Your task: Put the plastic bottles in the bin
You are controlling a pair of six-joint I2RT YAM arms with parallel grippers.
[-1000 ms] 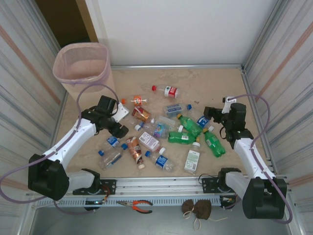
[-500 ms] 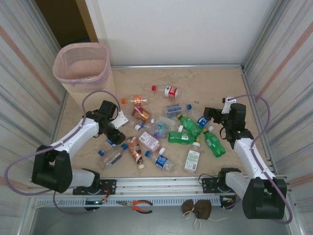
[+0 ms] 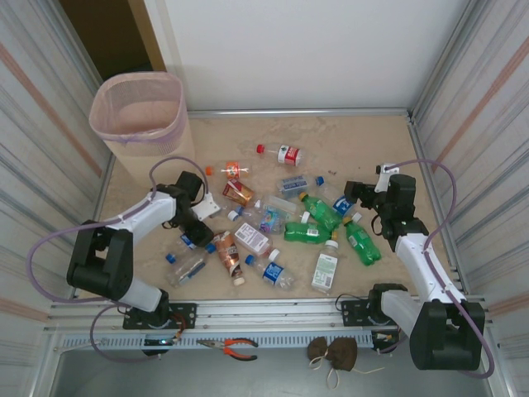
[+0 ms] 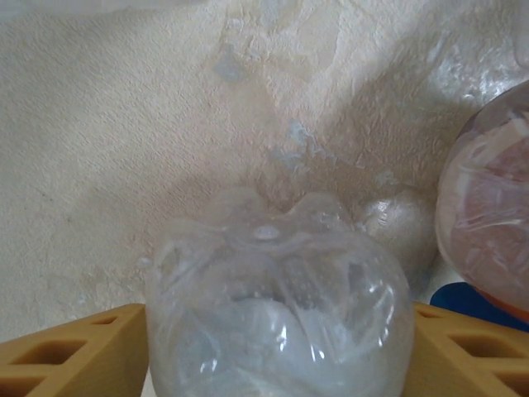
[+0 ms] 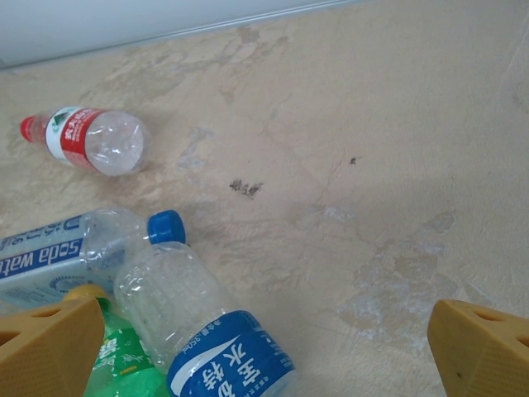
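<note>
The clear crumpled bottle (image 4: 277,306) lies on the worktop, well clear of the bin (image 3: 157,147). Your left arm (image 3: 136,217) stretches low, left fingers (image 4: 66,351) clasping its sides. Your right fingers (image 5: 50,347) gape wide.

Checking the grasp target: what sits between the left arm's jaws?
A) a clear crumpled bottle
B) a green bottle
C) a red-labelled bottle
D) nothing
A: in the left wrist view a clear bottle fills the gap between the two yellow fingers.

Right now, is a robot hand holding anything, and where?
The left gripper brackets a clear bottle around its body; grip cannot be told. The right gripper is open, empty.
</note>
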